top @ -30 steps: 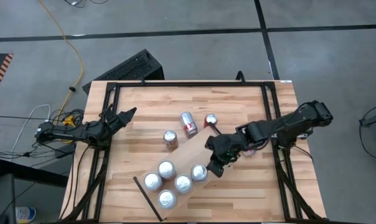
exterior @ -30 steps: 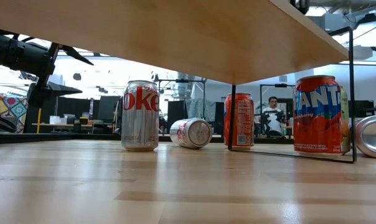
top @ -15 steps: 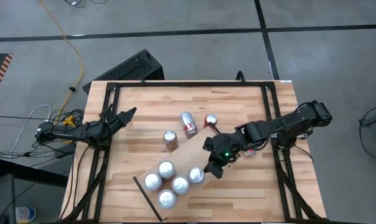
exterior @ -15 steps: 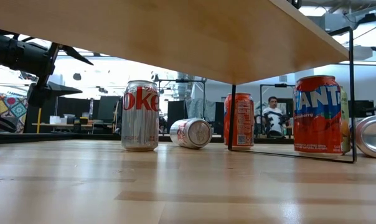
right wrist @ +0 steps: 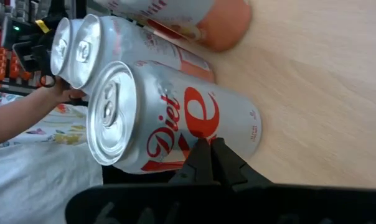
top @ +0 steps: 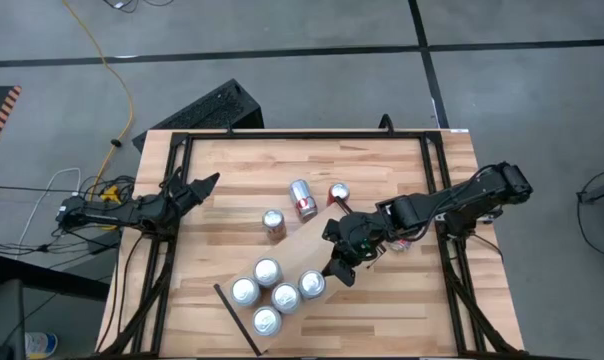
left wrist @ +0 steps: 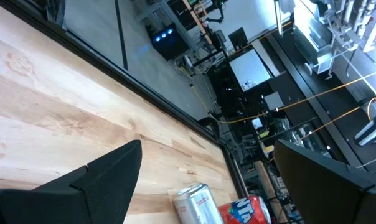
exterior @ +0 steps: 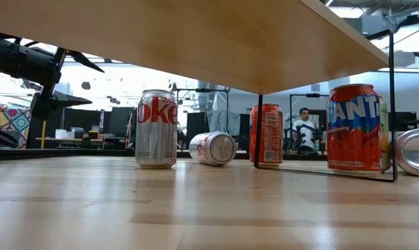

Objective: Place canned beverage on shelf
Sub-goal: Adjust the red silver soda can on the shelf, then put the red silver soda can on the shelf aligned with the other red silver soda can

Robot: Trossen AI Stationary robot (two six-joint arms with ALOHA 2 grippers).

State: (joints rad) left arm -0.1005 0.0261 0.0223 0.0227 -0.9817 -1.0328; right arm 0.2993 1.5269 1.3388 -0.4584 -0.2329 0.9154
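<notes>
The shelf (top: 304, 245), a pale board on thin black legs, stands slantwise on the table; the low view shows its underside (exterior: 195, 42). Several silver-topped cans stand on its near-left part. My right gripper (top: 335, 267) is shut, with its tips against the rightmost one, a Diet Coke can (top: 312, 285), which also shows in the right wrist view (right wrist: 175, 121). My left gripper (top: 204, 183) is open and empty over the table's left side. My right gripper pushes the Diet Coke can's side wall (right wrist: 203, 132), about halfway up, with the tips of its shut fingers (right wrist: 208, 152). The fingers come slanting down, from the table's far-right side. The can stands upright on the shelf (right wrist: 312, 81), close against the neighbouring cans (right wrist: 82, 50).
On the tabletop past the shelf's far end are a standing Diet Coke can (top: 273, 222), a lying can (top: 302, 198) and a red can (top: 338, 192). The low view shows a Fanta can (exterior: 355, 127) and another lying can (exterior: 414, 151). A black frame (top: 302, 135) rims the table.
My right gripper has gone toward the table's near-left, staying shut. It has slid the Diet Coke can along the shelf toward the cluster of other cans; the can stays upright.
</notes>
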